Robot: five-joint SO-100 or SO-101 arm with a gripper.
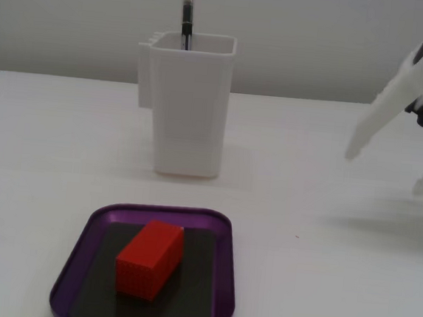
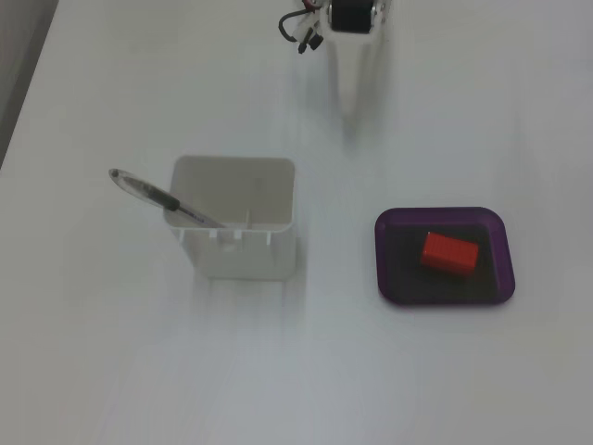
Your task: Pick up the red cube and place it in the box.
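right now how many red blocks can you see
1. The red block lies inside the purple tray. The white container holds a pen; its bottom isn't fully visible.

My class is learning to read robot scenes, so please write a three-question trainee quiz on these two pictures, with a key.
1. True or false: the red block lies inside the purple tray.
2. What stands in the white container? A) pen B) spoon C) nothing
3. Fill in: the gripper is open and holds ____.

Key: 1 true; 2 A, a pen; 3 nothing.
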